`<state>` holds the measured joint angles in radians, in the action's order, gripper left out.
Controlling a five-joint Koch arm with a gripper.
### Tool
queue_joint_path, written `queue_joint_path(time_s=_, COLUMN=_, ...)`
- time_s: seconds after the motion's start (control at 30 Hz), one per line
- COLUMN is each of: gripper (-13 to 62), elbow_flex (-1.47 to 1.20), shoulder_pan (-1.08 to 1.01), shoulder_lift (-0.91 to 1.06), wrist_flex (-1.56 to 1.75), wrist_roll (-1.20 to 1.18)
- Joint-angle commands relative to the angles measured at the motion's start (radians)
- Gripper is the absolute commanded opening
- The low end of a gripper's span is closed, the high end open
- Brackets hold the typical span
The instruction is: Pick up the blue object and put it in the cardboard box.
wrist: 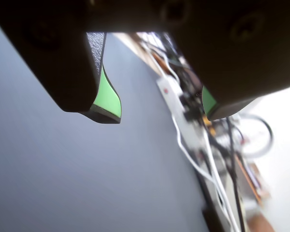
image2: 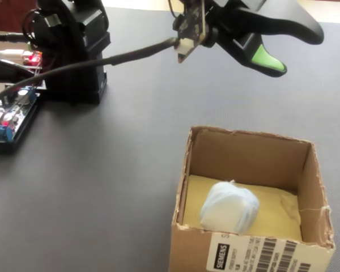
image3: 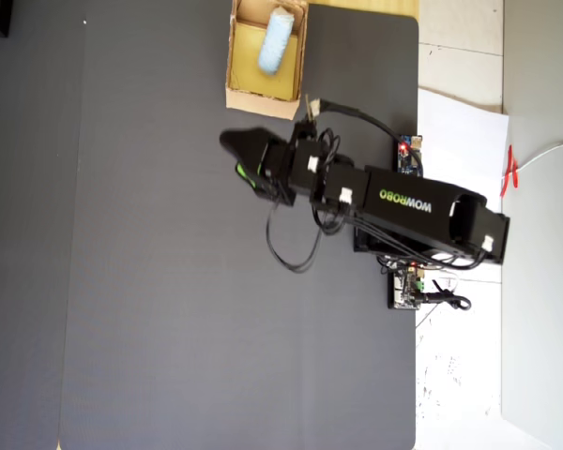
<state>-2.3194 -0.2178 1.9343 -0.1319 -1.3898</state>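
The pale blue object (image2: 229, 207) lies inside the cardboard box (image2: 249, 141), resting on its yellowish floor. The overhead view shows the blue object (image3: 275, 40) lying lengthwise in the box (image3: 249, 94) at the top edge of the dark mat. My gripper (image2: 300, 54) hangs open in the air above the mat, beyond the box's far side and apart from it. Nothing sits between its green-padded fingers (wrist: 108, 99) in the wrist view, where the gripper (wrist: 160, 113) frames bare mat and the cables and white power strip beyond it. In the overhead view the gripper (image3: 235, 157) sits just below the box.
The arm's black base (image2: 73, 51) stands at the back left, with circuit boards (image2: 11, 119) and cables beside it. A black cable (image3: 286, 248) loops under the arm. The mat's right edge (image3: 418, 141) borders a white surface. A white strip (wrist: 171, 94) and wires lie along the mat's edge.
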Motion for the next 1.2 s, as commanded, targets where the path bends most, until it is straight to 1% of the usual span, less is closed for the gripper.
queue_joint_path(time_s=0.0, gripper=33.3, elbow_flex=0.012, shoulder_pan=0.058, shoulder_lift=0.057, wrist_flex=0.123, wrist_roll=-0.054)
queue_joint_path(time_s=0.33, gripper=33.3, elbow_flex=-0.183, shoulder_pan=0.295, shoulder_lift=0.189, wrist_flex=0.164, wrist_roll=-0.153)
queue_joint_path(time_s=0.5, gripper=33.3, elbow_flex=-0.287, shoulder_pan=0.347, shoulder_lift=0.245, wrist_flex=0.19, wrist_roll=-0.167)
queue_joint_path(time_s=0.6, gripper=33.4, elbow_flex=-0.377, shoulder_pan=0.377, shoulder_lift=0.293, wrist_flex=0.221, wrist_roll=-0.215)
queue_joint_path(time_s=0.7, gripper=33.4, elbow_flex=-0.463, shoulder_pan=0.391, shoulder_lift=0.337, wrist_flex=0.238, wrist_roll=-0.218)
queue_joint_path(time_s=1.03, gripper=33.5, elbow_flex=-0.63, shoulder_pan=0.391, shoulder_lift=0.433, wrist_flex=0.239, wrist_roll=-0.241)
queue_joint_path(time_s=1.17, gripper=33.7, elbow_flex=-0.695, shoulder_pan=0.367, shoulder_lift=0.434, wrist_flex=0.239, wrist_roll=-0.241)
